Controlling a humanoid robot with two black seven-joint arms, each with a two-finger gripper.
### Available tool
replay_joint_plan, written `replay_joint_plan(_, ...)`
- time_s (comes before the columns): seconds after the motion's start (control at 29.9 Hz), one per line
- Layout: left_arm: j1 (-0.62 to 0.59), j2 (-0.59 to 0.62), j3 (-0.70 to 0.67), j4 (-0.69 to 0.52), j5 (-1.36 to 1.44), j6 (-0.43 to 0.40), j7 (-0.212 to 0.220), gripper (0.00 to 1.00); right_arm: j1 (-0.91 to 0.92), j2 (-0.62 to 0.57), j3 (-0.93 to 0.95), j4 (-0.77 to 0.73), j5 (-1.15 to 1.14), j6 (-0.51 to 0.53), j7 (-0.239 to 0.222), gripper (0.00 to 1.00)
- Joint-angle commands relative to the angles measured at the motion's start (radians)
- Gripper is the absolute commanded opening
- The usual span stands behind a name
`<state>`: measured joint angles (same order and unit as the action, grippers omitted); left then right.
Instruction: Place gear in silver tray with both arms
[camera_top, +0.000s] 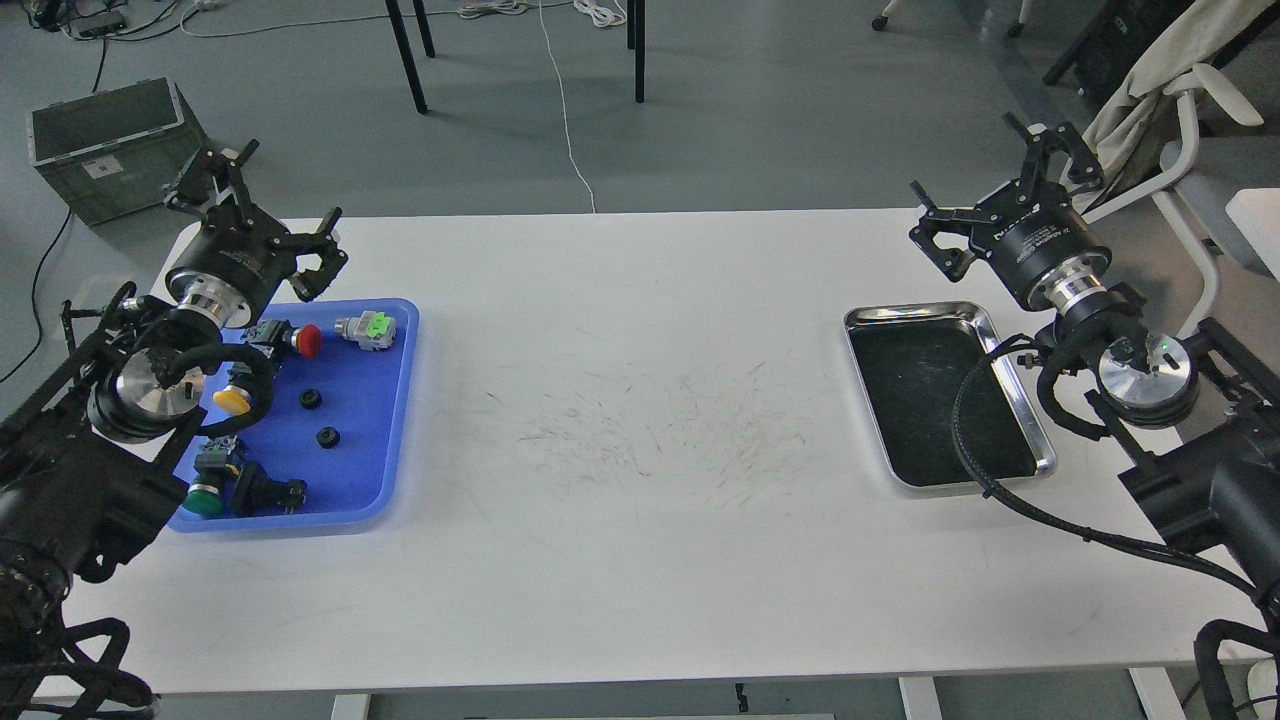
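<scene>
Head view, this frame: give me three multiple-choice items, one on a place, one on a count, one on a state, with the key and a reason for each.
1. Where does the blue tray lie on the table?
A. at its left
B. in the middle
C. at its right

2. How many small black ring-shaped parts lie loose on the blue tray's floor?
A. none
B. two
C. five

3. What is in the silver tray?
A. a red button
B. a gear
C. nothing

Key:
1 A: it sits below the left gripper, opposite the silver tray.
2 B: one ring and another ring lie there.
3 C: only its dark floor shows; a cable crosses its near right corner.
</scene>
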<state>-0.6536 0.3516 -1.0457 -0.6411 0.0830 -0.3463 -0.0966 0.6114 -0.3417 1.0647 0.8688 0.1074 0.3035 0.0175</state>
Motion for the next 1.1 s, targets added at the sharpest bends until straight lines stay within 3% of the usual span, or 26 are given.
replay_joint_plan(0.0, 0.002, -0.002, 0.001, 0.000, 0.000, 0.004, -0.002, 0.98, 0.001, 0.001, 0.000, -0.001, 0.000, -0.001, 0.002, 1.00)
replay_joint_plan(0.77, -0.015, -0.005, 0.012, 0.047, 0.006, -0.002, 0.000, 0.98, -0.001, 0.003, -0.003, -0.001, -0.002, 0.002, 0.004, 1.00)
replay_joint_plan(1.07, -0.005, 0.012, 0.026, 0.000, 0.012, -0.013, 0.009, 0.98, -0.001, 0.009, -0.003, -0.004, -0.002, 0.005, 0.005, 1.00)
